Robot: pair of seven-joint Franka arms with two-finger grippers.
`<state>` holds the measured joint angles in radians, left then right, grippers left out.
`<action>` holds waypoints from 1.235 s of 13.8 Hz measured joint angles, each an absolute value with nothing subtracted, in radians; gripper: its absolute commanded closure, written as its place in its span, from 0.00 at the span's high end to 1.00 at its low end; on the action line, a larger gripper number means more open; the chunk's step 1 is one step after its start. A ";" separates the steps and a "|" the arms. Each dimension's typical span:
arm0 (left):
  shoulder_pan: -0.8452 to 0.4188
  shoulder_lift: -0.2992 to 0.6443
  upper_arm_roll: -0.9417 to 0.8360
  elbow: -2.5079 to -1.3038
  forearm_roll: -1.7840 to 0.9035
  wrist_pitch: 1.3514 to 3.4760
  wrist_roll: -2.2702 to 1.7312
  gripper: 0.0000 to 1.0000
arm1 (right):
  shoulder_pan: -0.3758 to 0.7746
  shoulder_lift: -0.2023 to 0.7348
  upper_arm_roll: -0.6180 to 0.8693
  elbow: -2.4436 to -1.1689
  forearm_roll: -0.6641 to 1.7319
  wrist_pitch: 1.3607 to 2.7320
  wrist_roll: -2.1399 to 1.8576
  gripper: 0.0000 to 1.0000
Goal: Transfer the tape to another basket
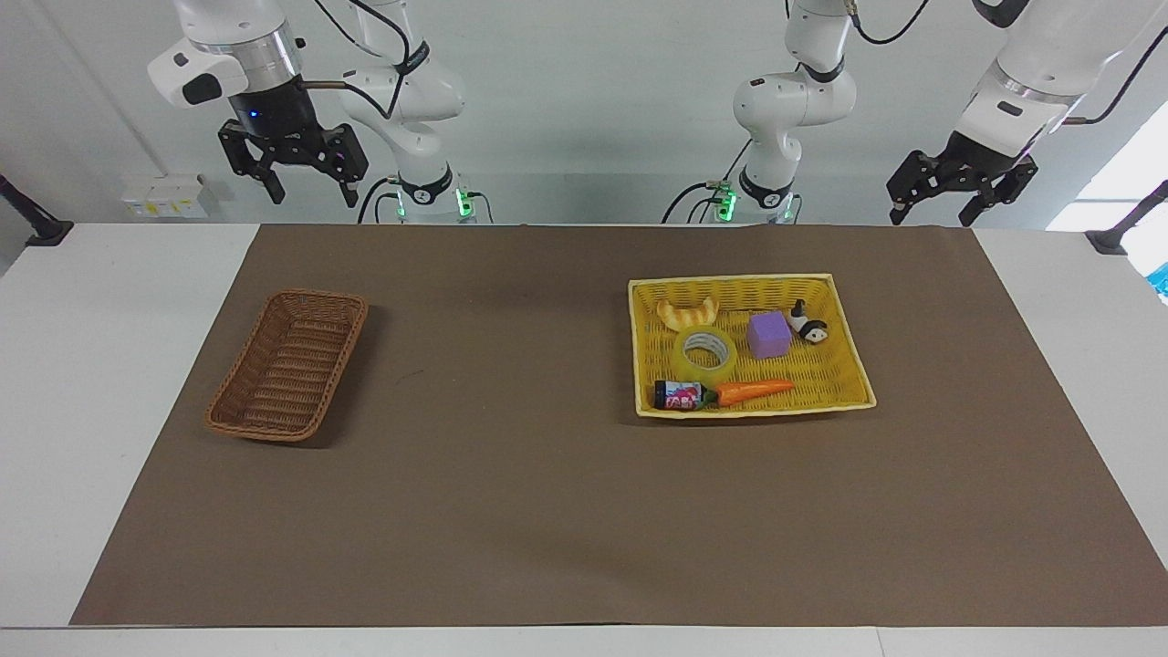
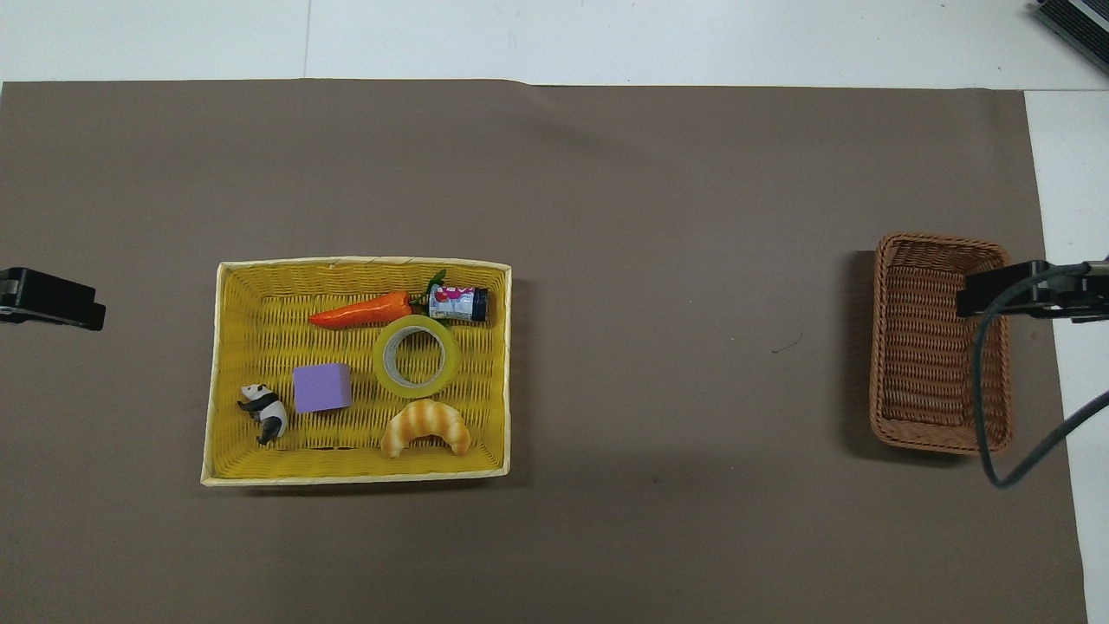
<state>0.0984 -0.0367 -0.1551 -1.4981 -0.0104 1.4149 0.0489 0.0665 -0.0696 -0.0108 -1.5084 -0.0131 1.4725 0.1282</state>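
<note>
Nothing is moved yet: on the table (image 1: 566, 511), the tape (image 1: 704, 355) lies flat in the yellow tray (image 1: 844, 398); the basket (image 1: 287, 365) sits well apart. Left end effector (image 1: 940, 210) and right end effector (image 1: 310, 187) hang raised, fingers spread. Next, I judge, comes reaching down to the tape.

We see two arms (image 1: 411, 100) made of smooth white rounded shells, each with black rings at the joints and thin black cables that run along the outside and hang in loops. At the end of each arm there is a silver metal ring and then a black gripper, the right gripper (image 1: 310, 193) and the left gripper (image 1: 931, 216), built from angular black links with two short fingers. Small green lights shine at the round bases (image 1: 429, 196), and a little blue light shows on the black wrist part above the right gripper.
</note>
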 measured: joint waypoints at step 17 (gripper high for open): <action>0.098 -0.040 -0.153 -1.497 -0.007 1.411 0.116 1.00 | 0.067 -0.070 -0.011 -1.508 -0.013 1.472 0.128 1.00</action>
<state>0.0984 -0.0398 -0.1532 -1.4974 -0.0075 1.4107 0.1165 0.0665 -0.0696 -0.0108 -1.5084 -0.0131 1.4725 0.1282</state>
